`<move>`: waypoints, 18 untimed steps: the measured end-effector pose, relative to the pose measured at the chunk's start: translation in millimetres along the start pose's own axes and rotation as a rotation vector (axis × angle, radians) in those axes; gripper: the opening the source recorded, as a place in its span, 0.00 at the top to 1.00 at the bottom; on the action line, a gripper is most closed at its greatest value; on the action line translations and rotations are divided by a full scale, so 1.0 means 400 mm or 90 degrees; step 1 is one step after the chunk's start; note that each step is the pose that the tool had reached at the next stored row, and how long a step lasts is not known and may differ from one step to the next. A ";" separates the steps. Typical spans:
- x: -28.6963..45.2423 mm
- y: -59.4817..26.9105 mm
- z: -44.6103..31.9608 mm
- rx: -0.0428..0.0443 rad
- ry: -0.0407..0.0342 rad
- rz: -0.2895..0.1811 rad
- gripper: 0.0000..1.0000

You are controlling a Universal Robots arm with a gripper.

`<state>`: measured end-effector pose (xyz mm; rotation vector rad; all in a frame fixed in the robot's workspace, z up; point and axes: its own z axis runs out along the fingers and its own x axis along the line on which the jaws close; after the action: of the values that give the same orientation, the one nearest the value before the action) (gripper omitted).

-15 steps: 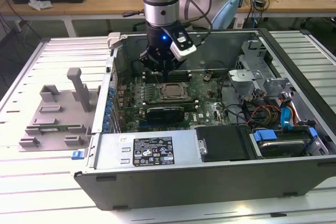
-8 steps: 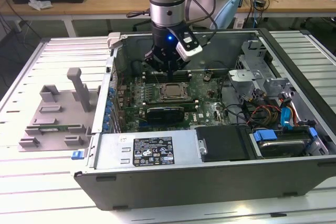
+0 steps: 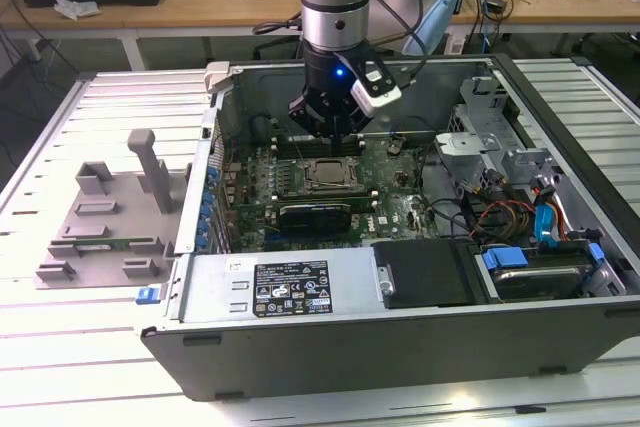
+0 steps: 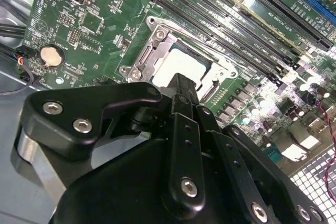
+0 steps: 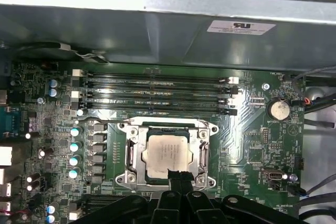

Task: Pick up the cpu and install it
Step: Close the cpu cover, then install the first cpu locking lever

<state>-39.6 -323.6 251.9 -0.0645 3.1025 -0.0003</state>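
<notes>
Silver-grey, flat and square, the cpu [image 5: 166,155] sits in the dark metal-framed socket [image 5: 131,155] just beneath the black gripper [image 5: 176,174], its jaws closed and empty; any press should be light and vertical.

- Your gripper [image 5: 176,174] is hanging just over the socket frame [image 5: 130,153], whose rim is ringing the cpu [image 5: 165,153].
- Memory slots [image 5: 157,90] and the case wall [image 5: 131,35] are crowding one side.
- The drive cage [image 3: 500,147] is closing off the exterior view's right.

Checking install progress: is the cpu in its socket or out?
In: the flat silver-grey square cpu lies inside the metal-framed socket.
</notes>
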 end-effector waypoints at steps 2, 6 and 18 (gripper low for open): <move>-0.001 0.000 0.000 0.0000 0.0000 0.000 0.89; -0.003 0.000 0.000 0.0000 0.0000 0.000 0.89; -0.007 0.000 0.000 0.0001 0.0000 0.000 0.89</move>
<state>-36.7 -323.3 251.9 -0.0641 3.1025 -0.0004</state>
